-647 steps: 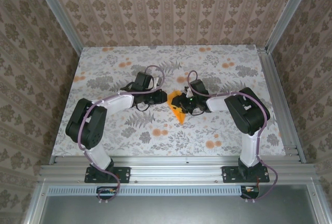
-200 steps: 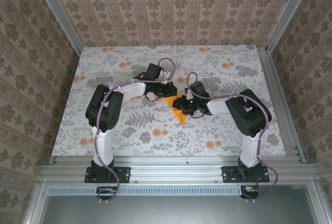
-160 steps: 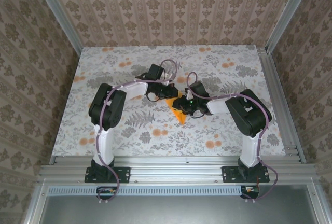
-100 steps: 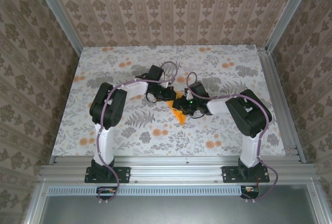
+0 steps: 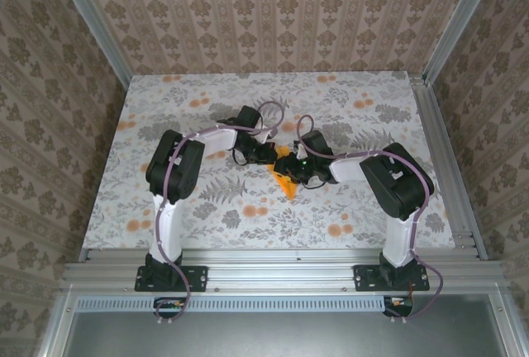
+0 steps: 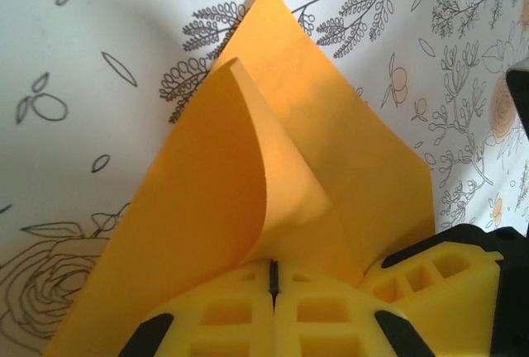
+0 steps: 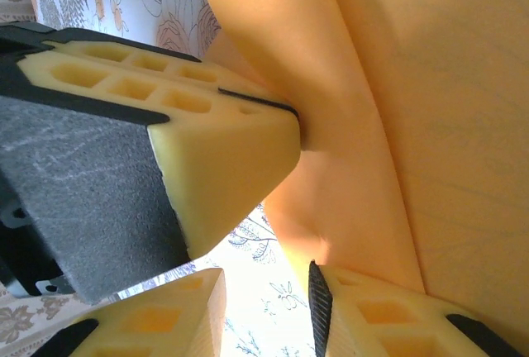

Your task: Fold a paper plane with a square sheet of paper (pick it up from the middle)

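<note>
Left arm has swung in from the side since the earliest frame, elbow raised, and its tip now sits right against the right one over the middle of the floral table [image 5: 207, 208]. Left gripper [image 6: 271, 278] is pinched tight on a curled-up layer of the square sheet of paper [image 6: 331, 167], with just a seam between the pads. Right gripper [image 7: 266, 299] stands partly apart with a narrow gap that shows tablecloth. The paper edge leans on one finger, not clamped as far as I can tell. The sheet is already creased to a pointed shape and lies between the two tips, point toward the arm bases.

Step in hand, my read: folding that lifted layer over. To do it well I'd keep the left pinch firm and carry the layer across low and slow so it rolls rather than buckles. Then line its edge up with the layer beneath, let the right finger pin the lower layer flat, and press the crease. The plane looks far from done.
</note>
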`<action>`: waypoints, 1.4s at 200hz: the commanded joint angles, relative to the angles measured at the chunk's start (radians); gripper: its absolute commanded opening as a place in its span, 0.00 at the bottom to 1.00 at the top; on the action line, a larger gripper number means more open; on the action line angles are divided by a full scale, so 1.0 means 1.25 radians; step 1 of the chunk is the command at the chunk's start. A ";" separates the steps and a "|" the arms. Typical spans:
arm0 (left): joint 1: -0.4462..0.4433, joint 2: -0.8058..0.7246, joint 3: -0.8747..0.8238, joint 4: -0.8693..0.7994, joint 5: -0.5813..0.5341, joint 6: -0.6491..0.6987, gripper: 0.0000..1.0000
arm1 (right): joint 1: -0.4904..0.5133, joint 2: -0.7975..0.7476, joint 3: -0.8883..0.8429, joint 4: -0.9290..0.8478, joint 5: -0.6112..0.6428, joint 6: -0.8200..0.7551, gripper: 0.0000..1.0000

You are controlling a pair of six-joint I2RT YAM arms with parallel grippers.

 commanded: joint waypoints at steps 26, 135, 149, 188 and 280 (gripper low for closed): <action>0.007 0.021 0.013 -0.034 -0.029 0.038 0.03 | 0.004 0.014 -0.036 -0.073 0.028 0.008 0.30; 0.008 -0.041 -0.018 0.019 0.027 -0.012 0.06 | 0.004 0.038 -0.025 -0.097 0.028 -0.007 0.00; 0.006 -0.054 -0.027 0.023 0.049 -0.017 0.07 | 0.004 0.039 -0.025 -0.097 0.026 -0.009 0.00; -0.001 -0.104 -0.069 0.028 0.040 -0.025 0.09 | 0.004 0.040 -0.025 -0.099 0.023 -0.014 0.00; -0.019 -0.085 -0.119 0.056 0.045 -0.035 0.07 | 0.007 0.033 -0.017 -0.092 0.010 -0.016 0.00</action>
